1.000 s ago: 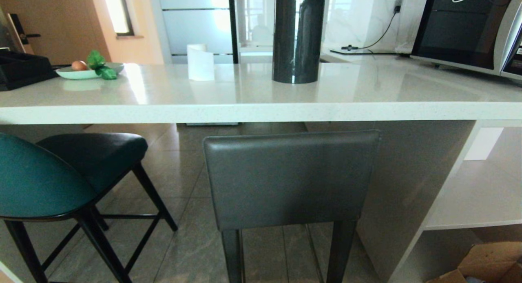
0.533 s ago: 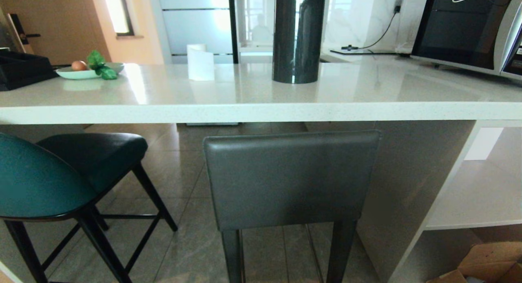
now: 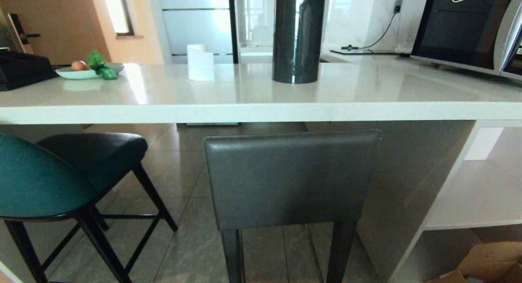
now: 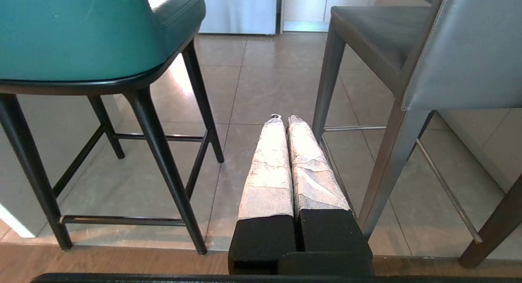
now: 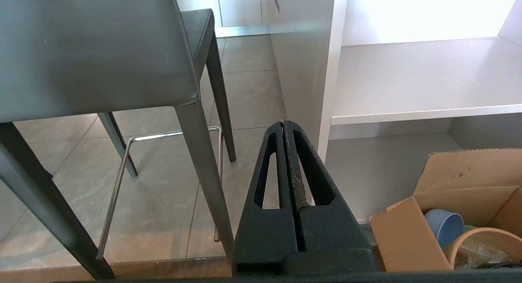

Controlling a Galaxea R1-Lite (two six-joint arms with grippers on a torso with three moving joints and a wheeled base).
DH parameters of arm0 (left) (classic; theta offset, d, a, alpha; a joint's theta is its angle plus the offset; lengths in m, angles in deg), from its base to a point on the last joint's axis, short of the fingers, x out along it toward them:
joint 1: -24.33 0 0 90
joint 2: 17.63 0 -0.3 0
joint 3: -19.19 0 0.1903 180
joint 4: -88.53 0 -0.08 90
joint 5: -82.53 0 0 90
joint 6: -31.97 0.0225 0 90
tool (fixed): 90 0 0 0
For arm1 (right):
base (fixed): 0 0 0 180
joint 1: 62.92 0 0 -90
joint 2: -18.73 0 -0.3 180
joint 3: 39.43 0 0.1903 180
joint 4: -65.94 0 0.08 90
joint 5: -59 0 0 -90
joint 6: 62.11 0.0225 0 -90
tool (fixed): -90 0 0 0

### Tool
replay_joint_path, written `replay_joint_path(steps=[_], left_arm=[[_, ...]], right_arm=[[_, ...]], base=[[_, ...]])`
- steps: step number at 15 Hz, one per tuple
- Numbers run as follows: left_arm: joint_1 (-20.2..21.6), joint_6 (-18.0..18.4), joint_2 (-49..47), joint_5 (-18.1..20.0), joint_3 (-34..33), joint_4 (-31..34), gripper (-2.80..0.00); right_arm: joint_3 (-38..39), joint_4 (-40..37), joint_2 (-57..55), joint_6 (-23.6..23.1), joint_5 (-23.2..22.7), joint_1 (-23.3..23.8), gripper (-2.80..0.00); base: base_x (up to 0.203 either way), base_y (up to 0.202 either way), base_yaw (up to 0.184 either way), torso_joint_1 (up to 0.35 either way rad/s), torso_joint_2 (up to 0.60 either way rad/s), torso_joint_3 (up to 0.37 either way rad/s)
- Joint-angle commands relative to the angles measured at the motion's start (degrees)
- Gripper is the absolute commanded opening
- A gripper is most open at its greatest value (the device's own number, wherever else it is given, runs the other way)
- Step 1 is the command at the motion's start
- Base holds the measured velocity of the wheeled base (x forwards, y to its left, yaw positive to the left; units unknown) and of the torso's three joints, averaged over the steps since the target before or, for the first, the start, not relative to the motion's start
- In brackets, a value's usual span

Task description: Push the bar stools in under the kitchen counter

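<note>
Under the near edge of the counter [image 3: 261,111] stands the grey stool [image 3: 291,179], its flat backrest square to me and lying lengthwise along the surface's long edge, its seat pointing in beneath the slab. The top of the backrest sits just below the thick edge. To its left the teal stool [image 3: 40,181] stands at an angle, its curved backrest nearer me and its dark seat turned in toward the counter and toward the grey stool; only part of that seat is under the edge. The two stools are near each other, not touching.

The left gripper [image 4: 281,120] hangs low between the stools, above the floor tiles [image 4: 261,87], jaws pressed together with nothing in them. The right gripper [image 5: 284,124] is low on the grey stool's right side, near the white panel leg [image 5: 306,67], jaws likewise pressed together and empty.

The glossy surface carries a black column [image 3: 297,36], a white roll [image 3: 200,62], a plate [image 3: 81,74] with an egg and green leaves, and a dark box [image 3: 22,69] at the far left. A microwave [image 3: 469,26] stands at the far right. Right of the panel leg is an open white shelf [image 3: 477,193], and below it a cardboard box [image 5: 452,209] holding a blue cup and a bowl. A wooden door and frosted glass panels stand behind.
</note>
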Motion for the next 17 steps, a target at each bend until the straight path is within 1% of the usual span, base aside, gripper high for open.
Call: replay_joint_path(steps=[1,17], left_arm=[[0.0,0.0,0.0,0.0,-0.2,0.0,-2.8],[0.0,-0.3,0.0,0.0,-0.3,-0.2,-2.8]], right_arm=[[0.2,0.2,-0.1,0.0,0.0,0.0,-2.8],[0.2,0.2,-0.1,0.2,0.0,0.0,-2.8]], base=[[0.0,0.0,0.0,0.0,0.0,0.0],[0.0,0.0,0.0,0.0,0.0,0.0]])
